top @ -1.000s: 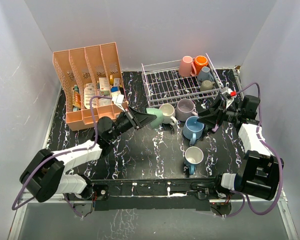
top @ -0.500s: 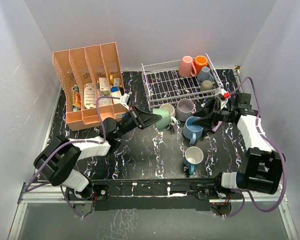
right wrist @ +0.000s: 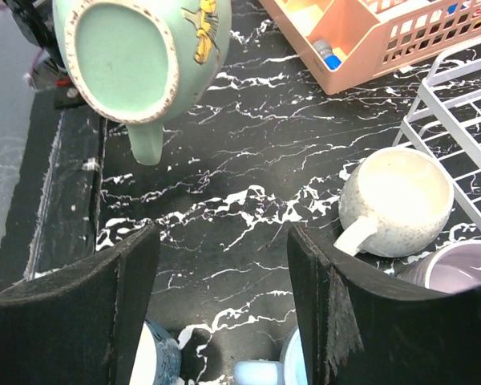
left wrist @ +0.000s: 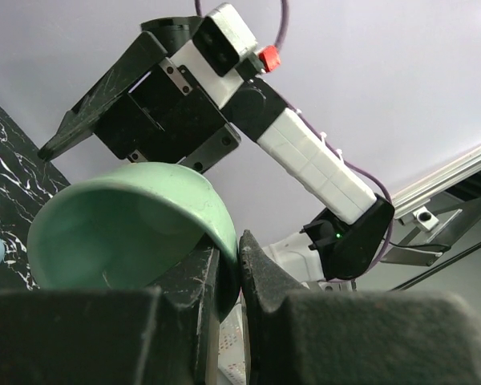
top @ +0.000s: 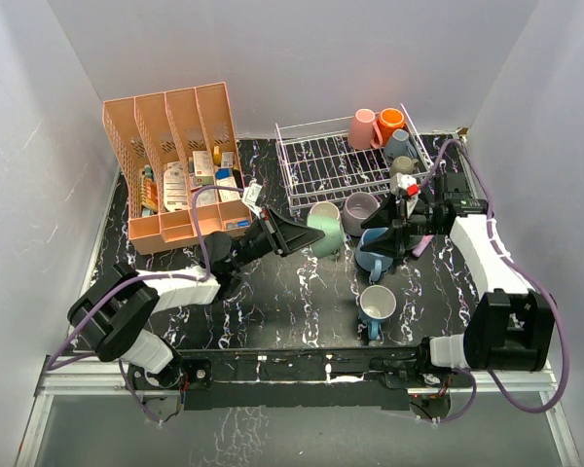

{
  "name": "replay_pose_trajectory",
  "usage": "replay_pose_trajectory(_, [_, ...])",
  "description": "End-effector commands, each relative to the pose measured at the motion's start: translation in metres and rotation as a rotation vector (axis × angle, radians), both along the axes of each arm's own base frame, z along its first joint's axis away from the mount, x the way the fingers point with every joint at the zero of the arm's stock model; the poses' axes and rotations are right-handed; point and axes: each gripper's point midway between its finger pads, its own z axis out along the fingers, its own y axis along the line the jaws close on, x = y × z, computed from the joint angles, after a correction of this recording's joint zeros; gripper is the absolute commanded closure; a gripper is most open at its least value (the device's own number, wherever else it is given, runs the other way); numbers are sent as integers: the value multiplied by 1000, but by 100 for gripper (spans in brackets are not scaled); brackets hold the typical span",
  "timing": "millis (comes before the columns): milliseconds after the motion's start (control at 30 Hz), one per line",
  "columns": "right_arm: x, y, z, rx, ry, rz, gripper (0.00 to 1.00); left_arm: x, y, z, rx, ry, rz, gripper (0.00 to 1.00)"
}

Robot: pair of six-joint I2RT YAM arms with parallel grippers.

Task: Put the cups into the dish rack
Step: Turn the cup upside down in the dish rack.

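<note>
Ceramic, pale blue outside and white within, lay nearest: a lone mug [top: 377, 305] stood on the black marbled table [top: 273, 302], with neither arm at it. Just beyond, the right gripper [top: 383, 239] hung over a blue mug [top: 373, 255], fingers spread wide with nothing between them. Left of that, the left gripper [left wrist: 239, 250] was pinched on the rim of a mint-green mug [top: 318, 233], one finger inside and one outside, holding it tipped on its side and apparently clear of the table. Behind it stood a cream mug [right wrist: 397, 200] and a lilac mug [top: 359, 209], just short of the dish rack [top: 321, 165]. A pink mug [top: 361, 127], an orange mug [top: 390, 122] and two duller ones sat in its far right corner.

The step in hand looked like passing the green mug to the right gripper. Next the right gripper needed to close on the mug, then the left one to let go.
</note>
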Motion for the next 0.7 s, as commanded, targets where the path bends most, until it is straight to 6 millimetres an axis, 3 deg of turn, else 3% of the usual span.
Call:
replay_pose_trajectory(0, [8,9,21,-67,-167,-23,32,-17,13,62,-189,-213,10,100])
replay_pose_trajectory(300, [-14,44,20,-27,-161,109,30,-18,9,72,-244,-255,7,100])
replay_pose_trajectory(667, [-26,52,15,20,-103,145,34,-14,3,90,-297,-301,5,100])
